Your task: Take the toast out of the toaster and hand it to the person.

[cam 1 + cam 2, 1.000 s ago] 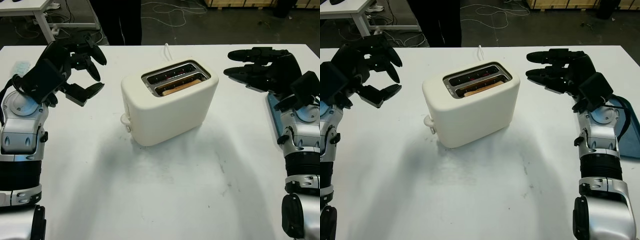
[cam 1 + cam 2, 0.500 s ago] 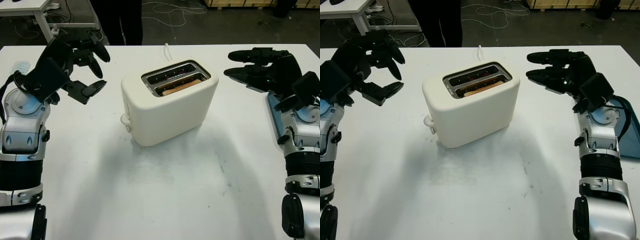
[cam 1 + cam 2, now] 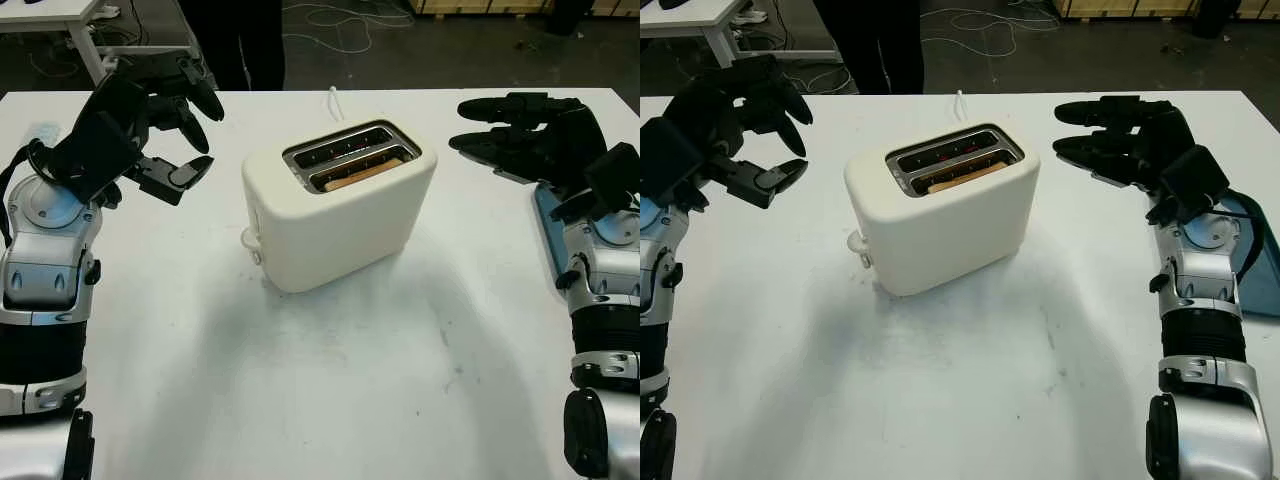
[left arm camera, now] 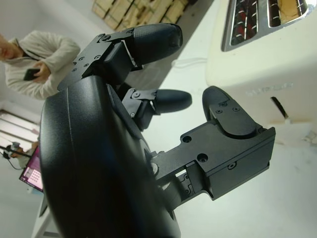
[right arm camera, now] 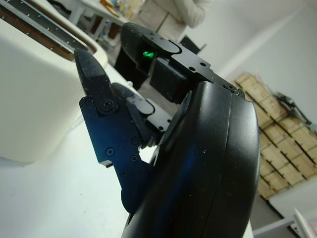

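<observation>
A: What was the desk point(image 3: 330, 390) like?

B: It was white and flat, with small dark marks near 5 o'clock. Past its far edge was a dark floor point(image 3: 400, 50) with white cables point(image 3: 340, 18). A person's dark legs point(image 3: 240, 40) stood at 12 o'clock. Another white table point(image 3: 70, 20) was at 11 o'clock.

A: Where was the toaster?

B: The cream toaster point(image 3: 335, 205) sat in the middle of the desk, turned a bit. The toast point(image 3: 362, 172) was down in the nearer slot. A little round knob point(image 3: 249, 238) stuck out on the toaster's 9 o'clock side. Its white cord point(image 3: 335, 100) ran off toward 12 o'clock.

A: And the hands?

B: The left robot hand point(image 3: 165, 125) was up at 10 o'clock, nearly closed and holding nothing, near the toaster but not touching. The right robot hand point(image 3: 1120, 135) was at 2 o'clock, open, and apart from the toaster.

A: Was there room to move?

B: Yes. There was bare desk on both sides of the toaster and in front. A blue tray point(image 3: 1250, 255) lay at the 3 o'clock edge, under the right arm.

A: Any words to read?

B: Faint letters were on the toaster's side in the left wrist view, but I could not read them.
</observation>
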### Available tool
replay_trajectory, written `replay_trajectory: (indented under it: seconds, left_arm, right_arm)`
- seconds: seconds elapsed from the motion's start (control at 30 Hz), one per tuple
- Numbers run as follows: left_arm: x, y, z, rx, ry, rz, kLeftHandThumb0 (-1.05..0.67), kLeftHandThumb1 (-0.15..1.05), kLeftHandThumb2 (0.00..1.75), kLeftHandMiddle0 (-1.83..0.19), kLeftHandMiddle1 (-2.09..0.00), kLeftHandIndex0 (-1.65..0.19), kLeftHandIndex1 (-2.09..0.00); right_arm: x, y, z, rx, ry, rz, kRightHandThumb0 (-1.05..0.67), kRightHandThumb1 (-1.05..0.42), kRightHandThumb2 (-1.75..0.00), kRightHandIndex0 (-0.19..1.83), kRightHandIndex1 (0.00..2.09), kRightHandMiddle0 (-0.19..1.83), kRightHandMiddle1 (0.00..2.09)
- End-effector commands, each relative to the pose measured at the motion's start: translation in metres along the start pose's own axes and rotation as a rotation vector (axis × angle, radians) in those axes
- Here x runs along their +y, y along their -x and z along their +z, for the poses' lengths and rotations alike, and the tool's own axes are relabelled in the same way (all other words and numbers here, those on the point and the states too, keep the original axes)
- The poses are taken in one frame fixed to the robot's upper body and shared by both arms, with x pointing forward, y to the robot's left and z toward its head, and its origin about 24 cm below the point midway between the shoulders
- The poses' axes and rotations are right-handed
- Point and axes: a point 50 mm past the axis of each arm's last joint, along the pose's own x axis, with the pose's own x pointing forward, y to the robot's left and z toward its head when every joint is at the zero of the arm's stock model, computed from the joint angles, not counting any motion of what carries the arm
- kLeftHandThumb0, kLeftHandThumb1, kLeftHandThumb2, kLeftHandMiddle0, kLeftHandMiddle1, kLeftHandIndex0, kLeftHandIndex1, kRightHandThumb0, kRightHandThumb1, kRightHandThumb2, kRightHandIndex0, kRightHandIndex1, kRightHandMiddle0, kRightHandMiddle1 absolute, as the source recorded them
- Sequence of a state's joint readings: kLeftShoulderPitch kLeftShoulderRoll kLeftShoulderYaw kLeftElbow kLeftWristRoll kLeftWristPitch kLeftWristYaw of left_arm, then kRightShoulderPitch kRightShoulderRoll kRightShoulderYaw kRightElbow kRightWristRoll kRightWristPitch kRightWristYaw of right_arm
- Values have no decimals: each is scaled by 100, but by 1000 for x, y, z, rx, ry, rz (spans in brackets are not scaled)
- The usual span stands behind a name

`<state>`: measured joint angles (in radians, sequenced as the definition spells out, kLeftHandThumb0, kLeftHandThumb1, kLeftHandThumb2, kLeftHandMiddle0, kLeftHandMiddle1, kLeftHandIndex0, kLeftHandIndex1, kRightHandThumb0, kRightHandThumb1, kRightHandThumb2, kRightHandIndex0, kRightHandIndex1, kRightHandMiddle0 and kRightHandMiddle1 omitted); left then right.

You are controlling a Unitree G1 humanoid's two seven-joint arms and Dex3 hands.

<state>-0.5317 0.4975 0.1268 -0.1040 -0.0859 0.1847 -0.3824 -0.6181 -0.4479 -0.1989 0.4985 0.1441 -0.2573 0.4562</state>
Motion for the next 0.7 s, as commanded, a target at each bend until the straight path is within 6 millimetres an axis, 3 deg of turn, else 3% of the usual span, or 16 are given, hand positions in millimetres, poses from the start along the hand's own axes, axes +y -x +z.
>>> replay_trajectory:
  seconds: [0.0, 0.67]
  left_arm:
    - [-1, 2, -2, 23, -8, -9, 31, 9, 128, -58, -159, -49, -148]
    - [-2, 5, 0, 19, -10, -8, 32, 18, 114, -57, -153, -51, -140]
  right_arm:
    - [-4, 1, 1, 9, 14, -5, -33, -76, 0, 113, 0, 103, 0]
    - [-5, 3, -1, 13, 13, -7, -32, -76, 0, 113, 0, 103, 0]
